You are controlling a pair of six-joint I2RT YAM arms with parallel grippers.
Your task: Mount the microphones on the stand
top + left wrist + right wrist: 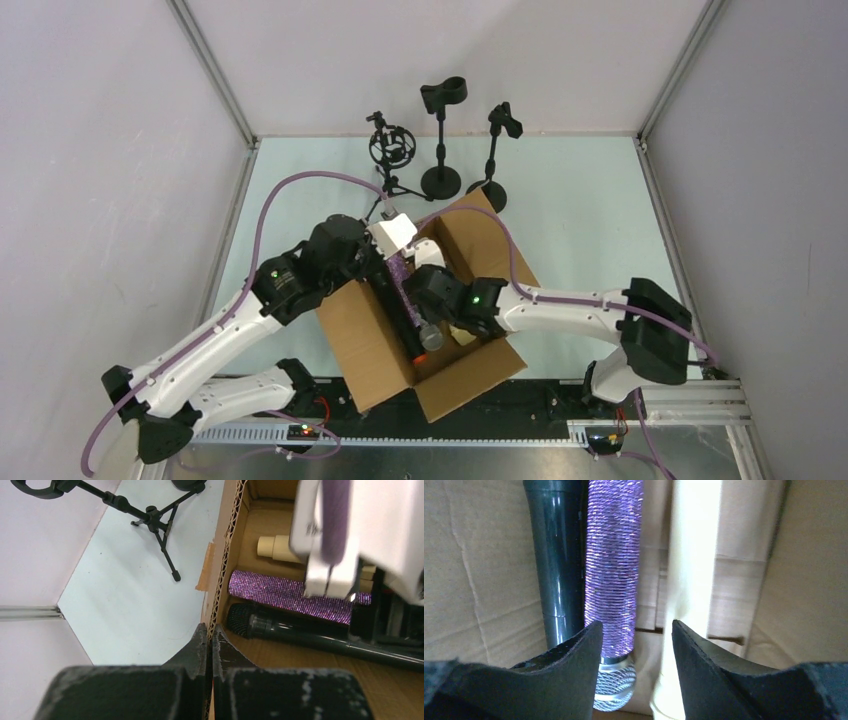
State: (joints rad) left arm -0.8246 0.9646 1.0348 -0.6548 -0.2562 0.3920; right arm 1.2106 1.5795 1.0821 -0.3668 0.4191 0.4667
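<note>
Three microphones lie side by side in an open cardboard box (365,345): a black one (556,555), a purple glitter one (614,555) with a silver mesh head, and a cream one (691,555). My right gripper (636,630) reaches down into the box, open, with the purple microphone's head and the cream one showing in the gap between its jaws. My left gripper (210,632) is shut on the box's far cardboard wall (220,580). In the top view the black microphone (410,330) shows its orange end. Three black stands wait behind the box: a shock-mount tripod (390,150), a clip stand (441,140) and another clip stand (497,150).
Grey enclosure walls and aluminium rails (215,90) border the pale table (590,220). The box flaps (470,375) hang open toward the near edge. A tripod leg (167,555) stands just behind the box wall.
</note>
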